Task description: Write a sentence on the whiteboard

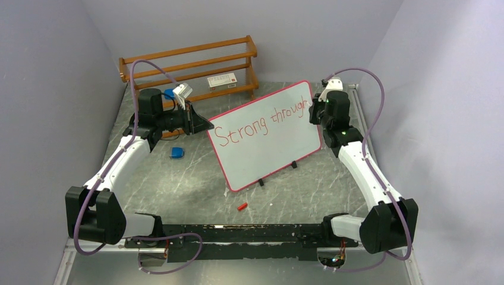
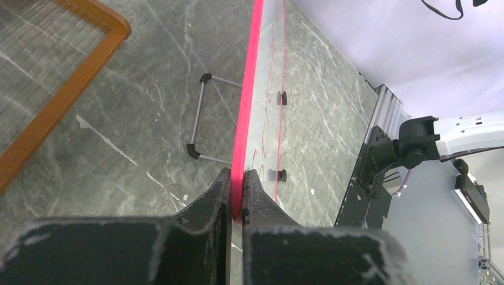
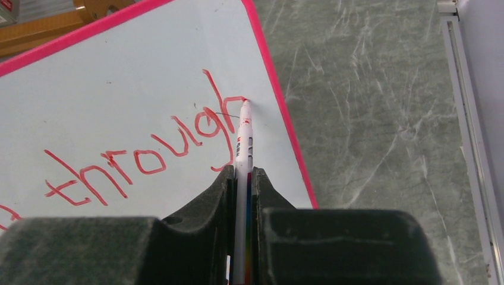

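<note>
Light, stiff whiteboard (image 1: 270, 148) stands tilted mid-table on 2 black feet (image 1: 293, 165), probably tippy, best held by its rim, which the left gripper (image 2: 236, 178) pinches; right gripper (image 3: 242, 173) clamps a marker (image 3: 244, 133).

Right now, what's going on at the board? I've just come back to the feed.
The left gripper is shut on the pink rim of the whiteboard, pinching its edge. The right gripper grips a marker, whose red tip touches the board at the end of the last h. The sentence reads "Strong through", so the rest is not yet written. A small red piece, possibly the marker's cap, lies on the table in front of the board.
</note>
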`<state>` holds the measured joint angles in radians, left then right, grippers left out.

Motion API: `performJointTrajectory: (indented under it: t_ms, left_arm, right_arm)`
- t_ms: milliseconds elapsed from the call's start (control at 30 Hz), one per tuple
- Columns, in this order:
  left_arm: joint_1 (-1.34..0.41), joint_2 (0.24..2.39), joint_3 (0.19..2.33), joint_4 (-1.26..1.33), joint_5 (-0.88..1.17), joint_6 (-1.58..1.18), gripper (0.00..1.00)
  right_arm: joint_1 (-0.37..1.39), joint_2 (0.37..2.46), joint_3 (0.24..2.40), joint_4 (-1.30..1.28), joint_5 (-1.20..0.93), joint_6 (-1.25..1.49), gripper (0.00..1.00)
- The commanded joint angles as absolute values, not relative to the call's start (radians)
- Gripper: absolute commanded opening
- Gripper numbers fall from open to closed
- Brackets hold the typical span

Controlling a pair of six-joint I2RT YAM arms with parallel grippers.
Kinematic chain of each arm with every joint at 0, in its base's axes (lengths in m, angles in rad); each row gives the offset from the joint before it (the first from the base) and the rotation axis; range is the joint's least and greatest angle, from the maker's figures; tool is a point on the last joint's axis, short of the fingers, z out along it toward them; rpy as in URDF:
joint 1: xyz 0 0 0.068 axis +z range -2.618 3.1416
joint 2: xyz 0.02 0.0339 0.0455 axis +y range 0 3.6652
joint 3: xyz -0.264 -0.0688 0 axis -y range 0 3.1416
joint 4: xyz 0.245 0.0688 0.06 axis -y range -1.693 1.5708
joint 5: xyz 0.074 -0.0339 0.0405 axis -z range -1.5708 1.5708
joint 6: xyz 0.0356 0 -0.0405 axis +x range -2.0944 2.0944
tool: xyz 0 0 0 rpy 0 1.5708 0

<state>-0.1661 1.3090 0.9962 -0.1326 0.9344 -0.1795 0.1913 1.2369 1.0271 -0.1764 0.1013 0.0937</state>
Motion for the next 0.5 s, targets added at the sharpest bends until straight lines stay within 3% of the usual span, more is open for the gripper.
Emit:
performJointTrajectory:
  t_ms: [0,467]
  left_arm:
    - [-0.195,1.335,0.984,-0.215,0.867,-0.104,0.05]
    - [-0.193,1.334,0.983,-0.215,0.861,-0.107,0.05]
  right_arm:
    - [0.183,1.232,0.999,-0.175,0.104,0.105,0.00]
    - [0.183,1.180,0.961,-0.205,0.123,0.118,0.00]
